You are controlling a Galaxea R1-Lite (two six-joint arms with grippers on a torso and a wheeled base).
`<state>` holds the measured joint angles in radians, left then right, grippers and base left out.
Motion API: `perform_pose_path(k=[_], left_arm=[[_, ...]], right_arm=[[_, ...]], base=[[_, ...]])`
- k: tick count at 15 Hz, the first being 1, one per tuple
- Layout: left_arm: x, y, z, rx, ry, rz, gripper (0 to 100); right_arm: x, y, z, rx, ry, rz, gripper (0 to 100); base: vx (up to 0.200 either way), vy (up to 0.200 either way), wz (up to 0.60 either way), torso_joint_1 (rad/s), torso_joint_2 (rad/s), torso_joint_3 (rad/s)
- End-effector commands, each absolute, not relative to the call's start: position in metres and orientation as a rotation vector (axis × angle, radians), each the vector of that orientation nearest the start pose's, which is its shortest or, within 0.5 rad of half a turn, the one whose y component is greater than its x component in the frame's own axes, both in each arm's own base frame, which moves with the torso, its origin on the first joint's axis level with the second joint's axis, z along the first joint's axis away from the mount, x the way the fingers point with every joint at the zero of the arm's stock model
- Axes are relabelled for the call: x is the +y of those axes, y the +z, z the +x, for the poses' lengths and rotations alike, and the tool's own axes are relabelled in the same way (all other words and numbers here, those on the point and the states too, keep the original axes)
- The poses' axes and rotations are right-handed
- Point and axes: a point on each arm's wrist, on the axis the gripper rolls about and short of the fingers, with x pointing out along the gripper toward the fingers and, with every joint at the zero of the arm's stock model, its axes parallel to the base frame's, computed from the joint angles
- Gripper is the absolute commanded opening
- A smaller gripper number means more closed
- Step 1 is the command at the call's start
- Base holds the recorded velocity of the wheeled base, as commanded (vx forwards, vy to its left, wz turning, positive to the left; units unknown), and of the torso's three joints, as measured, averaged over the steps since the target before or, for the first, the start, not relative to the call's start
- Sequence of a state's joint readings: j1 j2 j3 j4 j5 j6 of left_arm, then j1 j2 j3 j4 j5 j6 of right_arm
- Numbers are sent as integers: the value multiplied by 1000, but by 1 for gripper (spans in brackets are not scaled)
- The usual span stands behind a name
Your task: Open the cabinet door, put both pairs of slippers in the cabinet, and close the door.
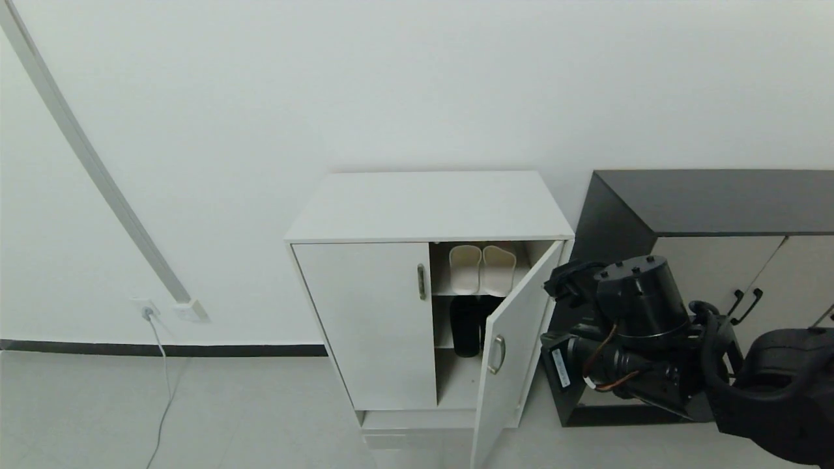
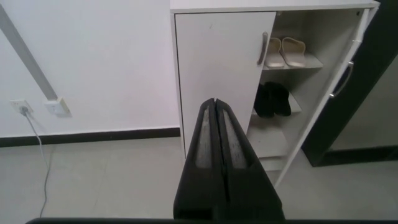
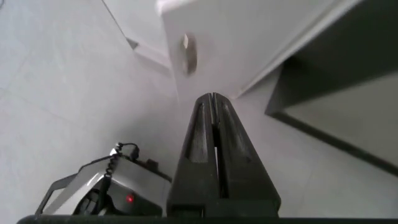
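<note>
The stiff, light-looking white wooden cabinet door (image 1: 518, 312) should swing closed if pushed near its curved metal handle (image 1: 498, 355); right gripper (image 3: 214, 98) and left gripper (image 2: 215, 102) are pinched together, empty.

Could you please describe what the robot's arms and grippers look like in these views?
The right arm is black, built from rounded cylindrical housings, with an orange-brown cable and a white label on one segment. The left gripper and right gripper look alike: two long black fingers tapering to a rounded tip, with grey panels along each finger.
</note>
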<state>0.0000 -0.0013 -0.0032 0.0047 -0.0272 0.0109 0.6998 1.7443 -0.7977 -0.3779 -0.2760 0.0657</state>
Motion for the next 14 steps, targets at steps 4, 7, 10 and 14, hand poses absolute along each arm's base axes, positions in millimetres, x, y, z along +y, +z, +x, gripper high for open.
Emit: perform_pose_path(k=[4,7,10,14], left_arm=[[-1,76,-23,0,-26,11,0],[-1,76,-23,0,-26,9,0],[-1,76,-23,1,-26,9,0],[-1,76,-23,1,-26,11,0]], right_arm=[[190,131,235,559,392,-219,0],[195,120,244,582,392,-225,0],[200,105,269,564,359,-201,0],[209,97,294,519,341,-169,0]], base=[[150,0,0,7,2,-1],[0,0,0,0,0,0],[0,0,0,0,0,0],[0,0,0,0,0,0]])
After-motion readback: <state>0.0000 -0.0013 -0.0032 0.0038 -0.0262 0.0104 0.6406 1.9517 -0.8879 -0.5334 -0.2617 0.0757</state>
